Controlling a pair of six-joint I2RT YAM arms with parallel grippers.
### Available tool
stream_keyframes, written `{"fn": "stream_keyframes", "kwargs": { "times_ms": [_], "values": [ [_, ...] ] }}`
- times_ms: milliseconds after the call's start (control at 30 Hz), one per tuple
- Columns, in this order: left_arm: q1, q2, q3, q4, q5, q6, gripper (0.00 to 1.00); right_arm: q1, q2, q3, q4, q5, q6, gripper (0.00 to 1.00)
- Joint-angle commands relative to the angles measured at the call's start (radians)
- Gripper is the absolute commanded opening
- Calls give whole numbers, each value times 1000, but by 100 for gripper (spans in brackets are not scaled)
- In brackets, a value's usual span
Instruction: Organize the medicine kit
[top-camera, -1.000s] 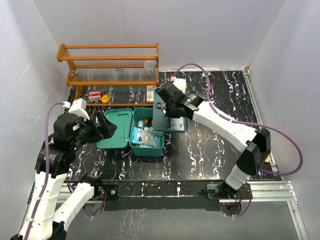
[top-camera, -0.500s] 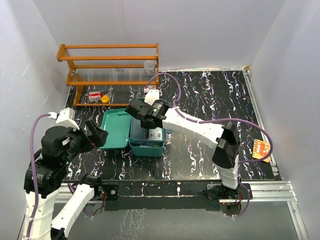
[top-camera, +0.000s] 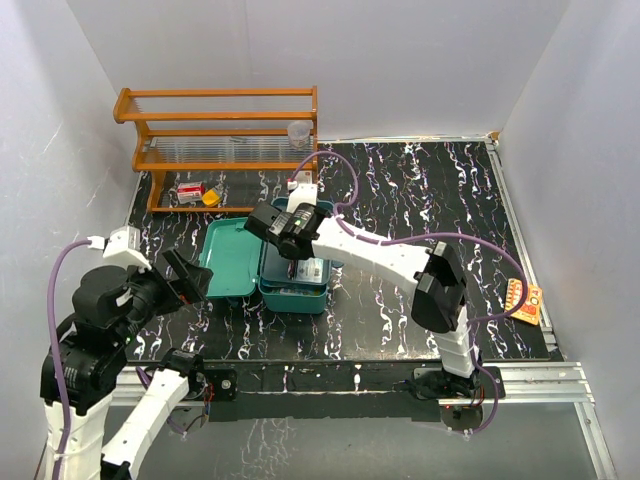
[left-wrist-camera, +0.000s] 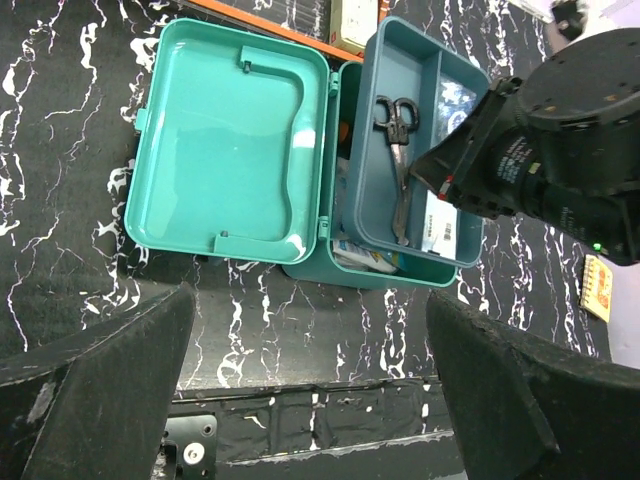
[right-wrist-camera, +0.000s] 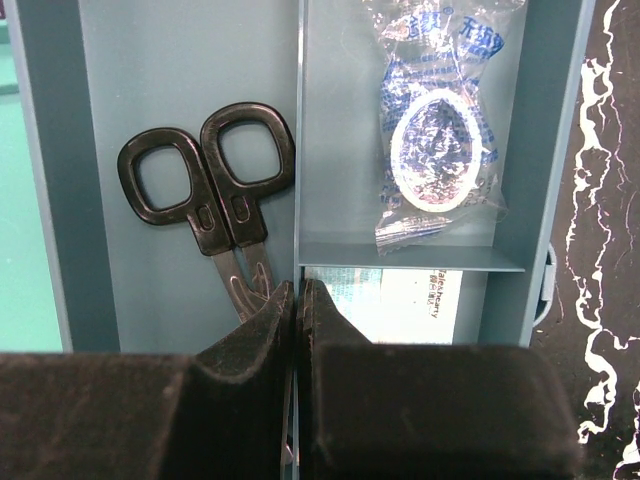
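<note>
The teal medicine kit (top-camera: 290, 296) stands open mid-table with its lid (top-camera: 232, 258) laid flat to the left; it also shows in the left wrist view (left-wrist-camera: 400, 275). My right gripper (top-camera: 290, 240) is shut on the middle divider of the blue-grey divided tray (left-wrist-camera: 365, 190) and holds it over the open box. The tray (right-wrist-camera: 150, 80) holds black-handled scissors (right-wrist-camera: 205, 195), a bagged white roll (right-wrist-camera: 435, 140) and a white packet (right-wrist-camera: 420, 300). My left gripper (left-wrist-camera: 315, 400) is open and empty, high above the near table edge, left of the kit.
An orange wooden rack (top-camera: 225, 130) with a plastic cup (top-camera: 299, 132) stands at the back left. A red box (top-camera: 190, 190), a yellow item (top-camera: 211, 197) and a white box (top-camera: 300, 182) lie behind its low front bar. An orange card (top-camera: 524, 298) lies at the right edge.
My right gripper has carried the tray from behind and right of the kit to over the open box. My left arm has drawn back toward the near left.
</note>
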Motion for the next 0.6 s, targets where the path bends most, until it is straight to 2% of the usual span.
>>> {"fn": "stream_keyframes", "kwargs": {
  "times_ms": [0, 367, 567],
  "values": [
    [0, -36, -20, 0, 19, -14, 99, 14, 14, 35, 23, 48, 10, 0],
    [-1, -9, 38, -34, 0, 15, 99, 30, 32, 24, 10, -2, -6, 0],
    [-1, -16, 19, -22, 8, 12, 99, 30, 44, 10, 3, -13, 0, 0]
  ]
}}
